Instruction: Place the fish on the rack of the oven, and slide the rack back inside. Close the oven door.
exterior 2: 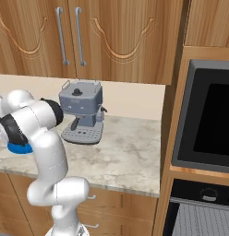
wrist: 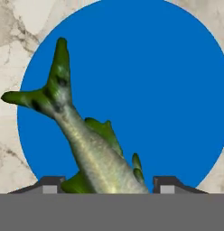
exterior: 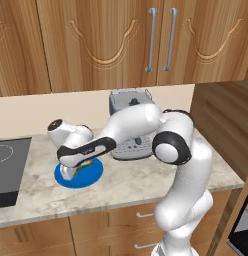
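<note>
Fish (wrist: 93,153) fills your hand view, tail up, lying on the round blue plate (wrist: 168,90) on the marble counter (exterior: 136,180). Your gripper (wrist: 102,187) is down over the plate, its fingertips (wrist: 50,184) straddling the fish's body; you cannot tell whether they grip it. Off to your right, the rack (exterior 2: 204,223) sits pulled out below the oven (exterior 2: 204,196).

The fish (wrist: 93,153) lies on the round blue plate (wrist: 177,90), olive-green forked tail up in the hand view, pale silvery body running down between the fingertips. Over on the right, the rack (exterior 2: 204,221) sits pulled out below the oven's (exterior 2: 206,196) black front.
</note>
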